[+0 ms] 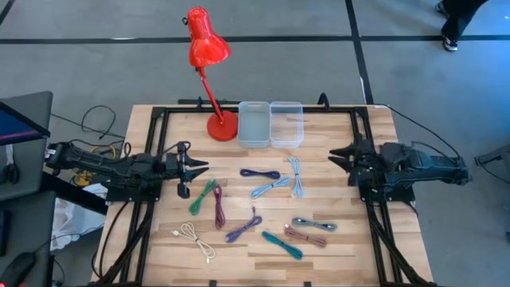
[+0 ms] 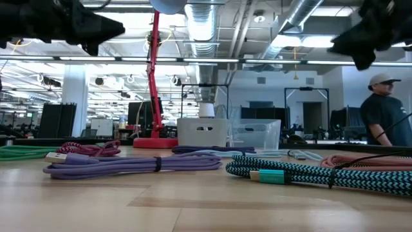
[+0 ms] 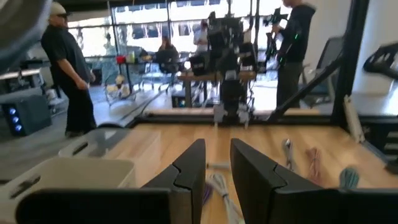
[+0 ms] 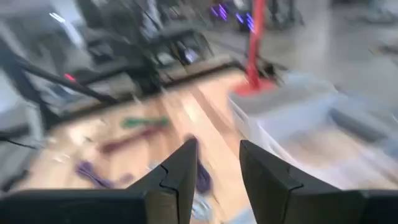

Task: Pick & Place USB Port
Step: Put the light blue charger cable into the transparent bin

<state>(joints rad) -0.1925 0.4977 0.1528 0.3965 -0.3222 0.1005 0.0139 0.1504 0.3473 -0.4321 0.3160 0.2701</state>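
From where I stood at the near edge of the table (image 1: 335, 267), the closest things were the coiled USB cables: a white one (image 1: 195, 237), a teal braided one (image 1: 283, 243) beside a brownish-pink one (image 1: 307, 237), and a purple one (image 1: 243, 227). A little farther in lay a grey-teal cable (image 1: 313, 224), a magenta one (image 1: 218, 206), a green one (image 1: 202, 196), then the light blue pair (image 1: 271, 187) and (image 1: 297, 177), and a dark navy one (image 1: 260, 173). None was held, and all lay loose on the wood between the arms.

The left gripper (image 1: 194, 167) hovered above the table's left side, its jaws parted and empty. The right gripper (image 1: 341, 156) hung opposite at the right side, also parted with nothing between the fingers; its wrist view was smeared, so I judged that arm to be swinging.

At the far edge sat two clear bins (image 1: 270, 123), side by side, next to the red lamp (image 1: 209, 49).

To do this step well, I would have picked a single cable, come down over the tied middle of its coil, and closed across the bundle rather than a loose end, keeping clear of its neighbours.
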